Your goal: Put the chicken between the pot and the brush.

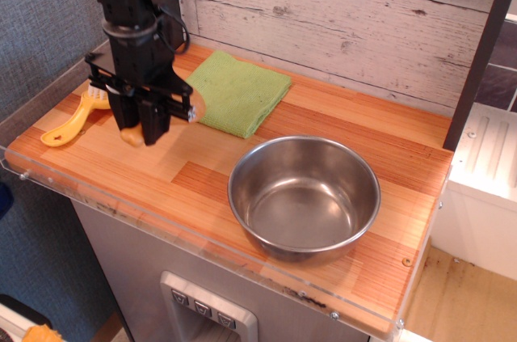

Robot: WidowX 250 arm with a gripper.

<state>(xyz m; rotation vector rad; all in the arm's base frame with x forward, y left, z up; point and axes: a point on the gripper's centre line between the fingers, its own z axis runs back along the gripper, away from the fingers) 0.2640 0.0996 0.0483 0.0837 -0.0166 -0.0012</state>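
Note:
My gripper point(144, 132) is low over the left part of the wooden counter and is shut on the chicken point(196, 107). Only the orange-brown ends of the chicken stick out on either side of the black fingers. The yellow brush point(66, 125) lies just left of the gripper, its white bristle head partly hidden behind the arm. The shiny steel pot point(304, 195) stands empty to the right, near the front edge. The gripper with the chicken is between the brush and the pot, closer to the brush.
A green cloth point(240, 92) lies at the back, right of the gripper. The counter point(202, 172) has a clear plastic rim along its front and right edges. A dark post stands at the back left, behind the arm.

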